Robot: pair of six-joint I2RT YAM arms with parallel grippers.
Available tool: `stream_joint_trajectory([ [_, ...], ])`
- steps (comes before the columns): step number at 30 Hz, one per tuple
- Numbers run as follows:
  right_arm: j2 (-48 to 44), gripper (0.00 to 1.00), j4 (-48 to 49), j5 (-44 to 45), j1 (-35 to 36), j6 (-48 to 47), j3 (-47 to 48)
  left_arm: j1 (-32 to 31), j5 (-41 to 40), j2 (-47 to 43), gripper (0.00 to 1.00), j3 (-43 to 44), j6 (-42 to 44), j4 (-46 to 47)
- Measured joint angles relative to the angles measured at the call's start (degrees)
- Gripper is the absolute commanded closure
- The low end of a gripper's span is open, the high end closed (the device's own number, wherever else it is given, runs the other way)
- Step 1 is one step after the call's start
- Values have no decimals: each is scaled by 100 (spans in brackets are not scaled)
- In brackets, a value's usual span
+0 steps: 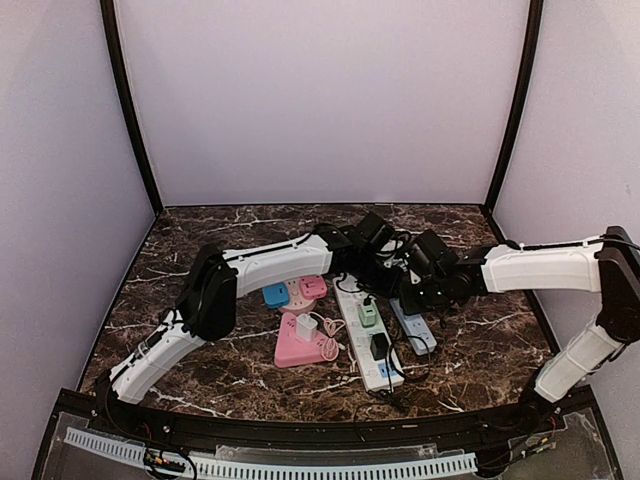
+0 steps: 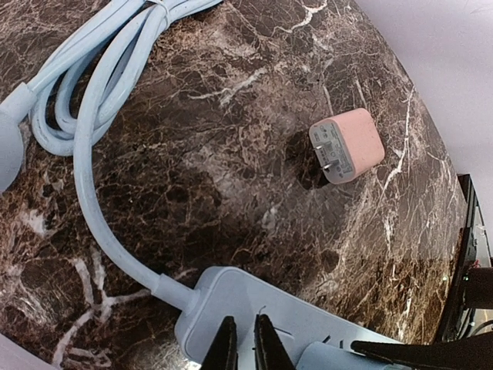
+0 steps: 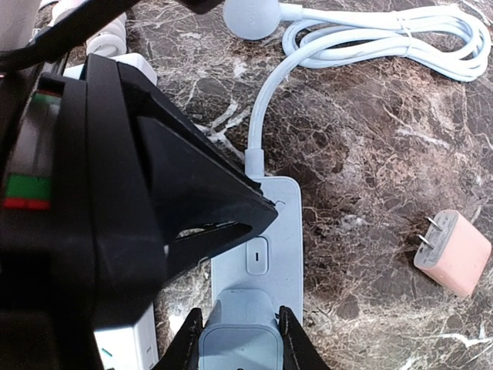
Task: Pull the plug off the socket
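"Plug, where is it?"
"On the pale blue socket strip on the desk, with the right hand clamped on its sides."
"And the left hand?"
"Fingers nearly together, over the strip's cord end. A pink charger lies loose nearby."

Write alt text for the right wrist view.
The right pincer grips a pale blue plug seated in a pale blue power strip on a dark marble table. The black left pincer fills the left side, its tip over the strip; a loose pink charger lies at right, a coiled cable at the top.
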Motion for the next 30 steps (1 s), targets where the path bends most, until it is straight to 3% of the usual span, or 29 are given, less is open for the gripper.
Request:
stream_joint_trajectory([
  [19, -262, 94, 238, 31, 2, 205, -326, -83, -225, 33, 88, 170, 120, -186],
  [30, -693, 94, 280, 273, -11, 142, -361, 221, 208, -260, 77, 258, -367, -271],
])
